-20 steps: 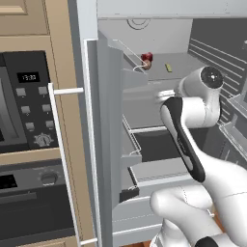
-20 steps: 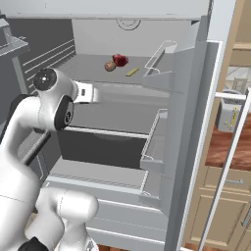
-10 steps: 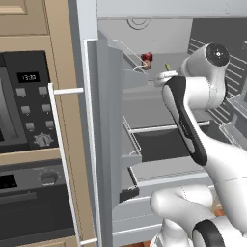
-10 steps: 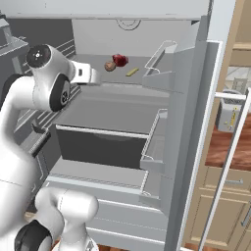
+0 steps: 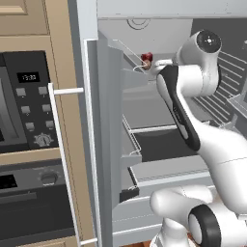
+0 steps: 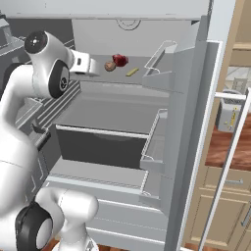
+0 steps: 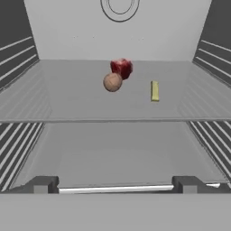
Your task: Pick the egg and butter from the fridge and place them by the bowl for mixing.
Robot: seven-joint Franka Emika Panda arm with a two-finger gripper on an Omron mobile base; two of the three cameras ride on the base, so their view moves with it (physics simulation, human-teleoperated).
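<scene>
Butter (image 7: pixel 154 90) lying flat on upper fridge (image 6: pixel 122 105) shelf, long axis running near to far. Just left, well apart: brown egg (image 7: pixel 112 82) touching a red item (image 7: pixel 121 67) behind, kind unclear. Gripper (image 7: pixel 115 187) near the shelf front, fingers spread wide, holding nothing. Egg not fully hidden by arm in left base view.

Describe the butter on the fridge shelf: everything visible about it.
The butter is a small, thin, pale yellow stick with a plain, matte surface. It lies flat on the upper grey shelf of the open fridge, its long side pointing toward the back wall in the hand view. It sits apart from the brown egg and the red item behind the egg. Nothing touches it but the shelf; the open end effector is well short of it.
</scene>
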